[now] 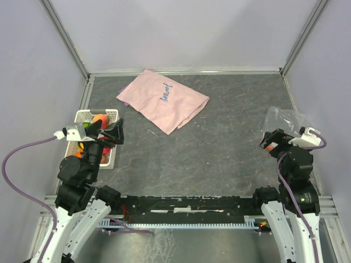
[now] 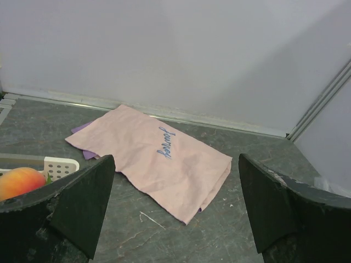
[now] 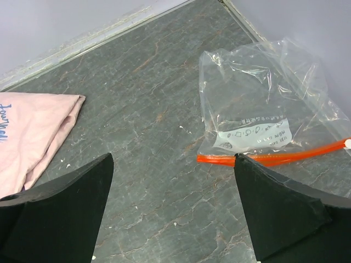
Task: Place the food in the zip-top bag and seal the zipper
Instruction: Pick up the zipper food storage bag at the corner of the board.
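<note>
Grey walls enclose a dark marbled counter (image 1: pixel 219 153). From above, the zip-top bag (image 1: pixel 286 116) is only a clear crinkle at the right edge, just beyond the right gripper (image 1: pixel 272 141). The right wrist view alone shows its zipper (image 3: pixel 285 153), a red-orange strip running left to right along the near edge, with the bag's body stretching away toward the wall. The food (image 1: pixel 99 119) sits in a white basket (image 1: pixel 82 114) at the left, by the left gripper (image 1: pixel 114 132). The left wrist view catches just one peach fruit (image 2: pixel 21 182). Both sets of jaws stand wide apart, holding nothing.
</note>
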You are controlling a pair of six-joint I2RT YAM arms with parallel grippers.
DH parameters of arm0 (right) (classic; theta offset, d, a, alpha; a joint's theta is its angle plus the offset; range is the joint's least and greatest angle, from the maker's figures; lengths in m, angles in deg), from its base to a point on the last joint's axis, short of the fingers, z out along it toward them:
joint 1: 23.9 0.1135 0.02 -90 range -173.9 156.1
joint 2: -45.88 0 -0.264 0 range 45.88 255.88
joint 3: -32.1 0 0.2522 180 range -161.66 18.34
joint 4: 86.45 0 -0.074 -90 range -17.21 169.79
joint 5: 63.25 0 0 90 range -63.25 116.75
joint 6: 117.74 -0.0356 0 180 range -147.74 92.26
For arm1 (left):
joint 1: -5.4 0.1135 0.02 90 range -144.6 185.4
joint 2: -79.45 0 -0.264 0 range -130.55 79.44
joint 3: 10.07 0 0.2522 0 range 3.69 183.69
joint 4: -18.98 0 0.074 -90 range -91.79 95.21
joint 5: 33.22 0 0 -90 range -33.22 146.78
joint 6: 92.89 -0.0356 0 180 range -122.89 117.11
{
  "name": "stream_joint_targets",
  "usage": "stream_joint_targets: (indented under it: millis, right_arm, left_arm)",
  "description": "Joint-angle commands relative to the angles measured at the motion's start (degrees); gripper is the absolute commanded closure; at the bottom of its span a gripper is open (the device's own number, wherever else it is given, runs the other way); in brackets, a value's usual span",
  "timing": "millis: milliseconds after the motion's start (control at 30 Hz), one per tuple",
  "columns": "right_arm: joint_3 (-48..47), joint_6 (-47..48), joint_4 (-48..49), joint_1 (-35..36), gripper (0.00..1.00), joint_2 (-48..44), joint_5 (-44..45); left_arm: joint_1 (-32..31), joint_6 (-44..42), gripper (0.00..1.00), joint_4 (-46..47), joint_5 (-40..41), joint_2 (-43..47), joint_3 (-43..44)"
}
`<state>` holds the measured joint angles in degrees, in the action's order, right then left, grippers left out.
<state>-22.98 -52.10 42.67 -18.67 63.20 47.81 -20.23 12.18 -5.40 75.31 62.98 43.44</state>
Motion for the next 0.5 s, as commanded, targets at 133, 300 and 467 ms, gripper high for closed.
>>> stream_joint_targets:
  millis: [133,300,467]
  right_arm:
    - [-0.43,0.0,1.1,-0.14,0.01,-0.71,1.43]
    - [-0.16,-0.15,1.04,-0.14,0.01,-0.71,1.4]
    - [-0.01,-0.42,1.06,-0.14,0.01,-0.45,1.08]
  left_arm:
    - [-0.29,-1.84,0.01,1.62,0.64,0.81,0.68]
    - [-0.27,-1.89,0.01,1.64,0.68,1.08,0.73]
    - [-0.27,-1.89,0.01,1.78,0.6,1.23,0.6]
